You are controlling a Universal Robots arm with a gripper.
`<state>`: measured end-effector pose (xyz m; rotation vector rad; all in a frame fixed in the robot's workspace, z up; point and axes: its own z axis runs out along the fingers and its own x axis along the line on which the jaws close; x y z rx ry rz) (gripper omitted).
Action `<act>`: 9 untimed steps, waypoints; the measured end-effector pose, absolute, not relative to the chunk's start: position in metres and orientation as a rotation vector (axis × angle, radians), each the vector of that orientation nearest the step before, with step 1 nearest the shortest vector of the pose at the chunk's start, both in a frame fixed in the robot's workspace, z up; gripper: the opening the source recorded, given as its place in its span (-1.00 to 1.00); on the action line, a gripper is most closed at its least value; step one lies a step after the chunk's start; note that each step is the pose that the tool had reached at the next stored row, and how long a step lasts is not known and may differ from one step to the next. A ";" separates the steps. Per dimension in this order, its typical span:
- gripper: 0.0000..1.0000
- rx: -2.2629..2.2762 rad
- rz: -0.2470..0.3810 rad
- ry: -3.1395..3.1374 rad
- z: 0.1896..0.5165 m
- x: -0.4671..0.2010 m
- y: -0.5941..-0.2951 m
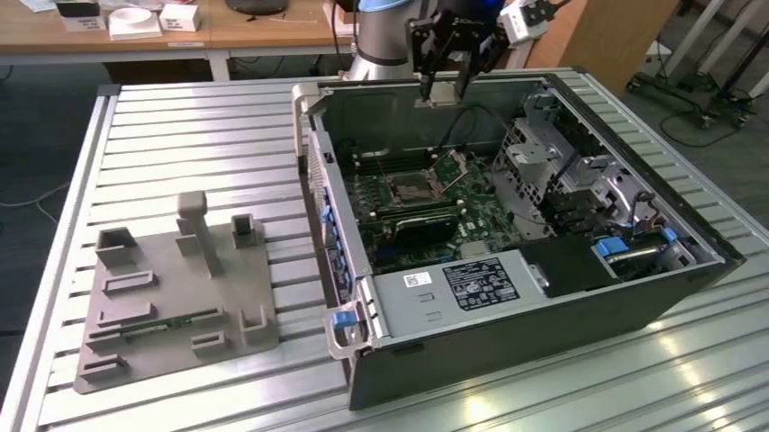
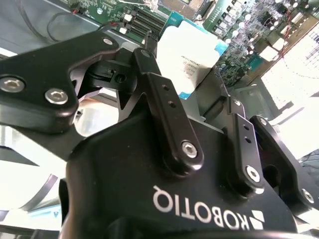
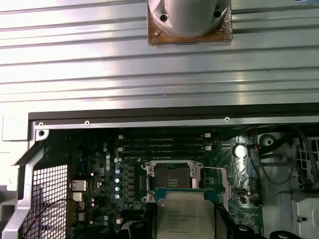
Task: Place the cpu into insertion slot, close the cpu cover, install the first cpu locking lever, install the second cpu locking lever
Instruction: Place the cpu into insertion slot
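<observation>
A ribbed aluminium table (image 1: 180,126) carries an open computer case (image 1: 541,342); a grey moulded tray (image 1: 175,292) lies beside the case, on the exterior view's left.

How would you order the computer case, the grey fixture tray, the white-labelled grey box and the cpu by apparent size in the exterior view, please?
1. computer case
2. grey fixture tray
3. white-labelled grey box
4. cpu

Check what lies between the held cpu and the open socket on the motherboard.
Nothing solid. In the first wrist view the cpu hangs directly before the open socket; in the exterior view the gripper holds it above the case.
</observation>
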<state>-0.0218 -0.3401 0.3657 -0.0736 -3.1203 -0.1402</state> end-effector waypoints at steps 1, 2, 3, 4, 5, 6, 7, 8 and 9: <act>0.08 -0.092 -0.140 -3.120 0.366 -0.022 -0.340; 0.08 -0.114 -0.141 -3.120 0.366 -0.022 -0.340; 0.08 -0.134 -0.141 -3.120 0.365 -0.022 -0.340; 0.08 -0.148 -0.141 -3.120 0.365 -0.022 -0.340; 0.08 -0.152 -0.141 -3.120 0.365 -0.022 -0.340; 0.08 -0.153 -0.141 -3.120 0.365 -0.022 -0.340; 0.08 -0.153 -0.141 -3.120 0.365 -0.022 -0.340; 0.08 -0.153 -0.141 -3.120 0.365 -0.022 -0.340; 0.08 -0.153 -0.141 -3.120 0.365 -0.022 -0.340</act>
